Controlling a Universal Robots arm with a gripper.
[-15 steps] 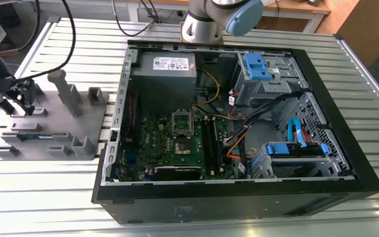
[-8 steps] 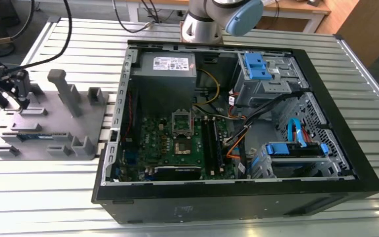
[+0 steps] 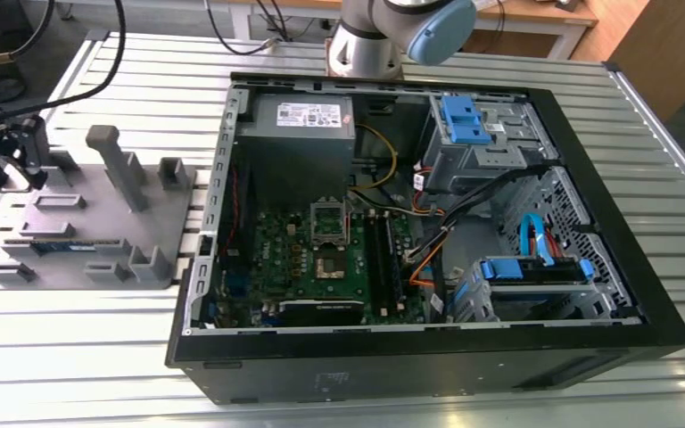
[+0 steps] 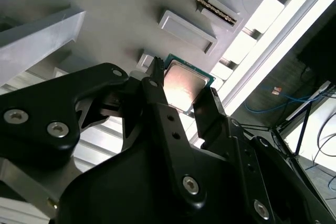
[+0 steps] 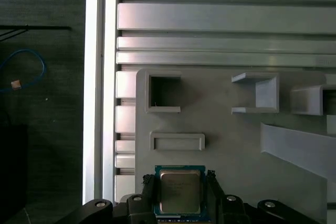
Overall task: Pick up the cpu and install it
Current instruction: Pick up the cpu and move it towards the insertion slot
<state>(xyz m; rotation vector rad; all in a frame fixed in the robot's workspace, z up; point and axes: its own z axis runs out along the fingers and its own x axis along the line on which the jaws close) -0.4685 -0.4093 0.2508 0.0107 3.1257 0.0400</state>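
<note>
While the cpu (image 5: 179,195) is held flat, metal top upward, above the grey tray (image 5: 236,145), the gripper (image 5: 181,182) has it between its fingertips; in both wrist views the chip sits between the two black fingers (image 5: 214,190), which stand apart, one along each of two opposite edges, closed on the chip, so the jaws read as clamped rather than spread; this straddling pose suits a grip by the rim, presumably to spare the chip's underside. In the exterior view the gripper (image 3: 10,160) is over the far left part of the tray, well apart from the open computer case (image 3: 628,294) towards the exterior view's right; the case lies on its side on the slatted table (image 3: 81,357) so that the board (image 3: 283,267) faces upward, its socket (image 3: 331,264) bare and the metal frame (image 3: 328,218) swung back, seemingly to receive the chip from above; the chip is judged already lifted.
</note>
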